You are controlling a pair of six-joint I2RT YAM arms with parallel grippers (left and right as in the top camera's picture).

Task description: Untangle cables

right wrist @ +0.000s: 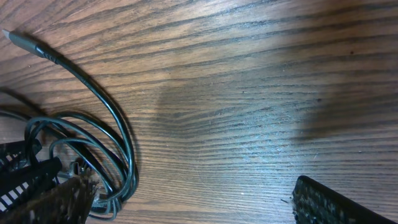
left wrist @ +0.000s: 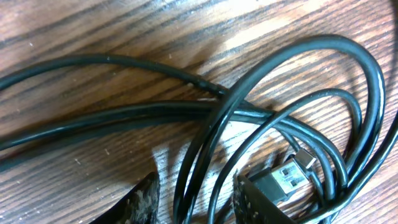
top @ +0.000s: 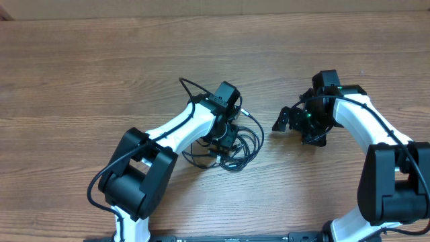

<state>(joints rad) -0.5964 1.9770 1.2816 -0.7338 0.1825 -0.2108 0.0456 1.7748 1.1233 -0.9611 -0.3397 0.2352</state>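
The black cables [top: 250, 145] lie in a looped bundle on the wooden table. My left gripper [top: 225, 140] is down over the bundle's left part. In the left wrist view its fingers [left wrist: 199, 205] are open and straddle several cable strands [left wrist: 205, 112]. A silver USB plug [left wrist: 286, 177] lies by the right finger. My right gripper [top: 297, 131] is open and empty, just right of the bundle. In the right wrist view its fingers [right wrist: 193, 208] are spread wide over bare wood, with the cable loops [right wrist: 121, 146] beside the left finger and a loose plug end [right wrist: 18, 40] at the upper left.
The wooden table [top: 101, 74] spreads all round the bundle. One strand [top: 191, 85] arcs out behind the left wrist. The arm bases stand at the near edge, left and right.
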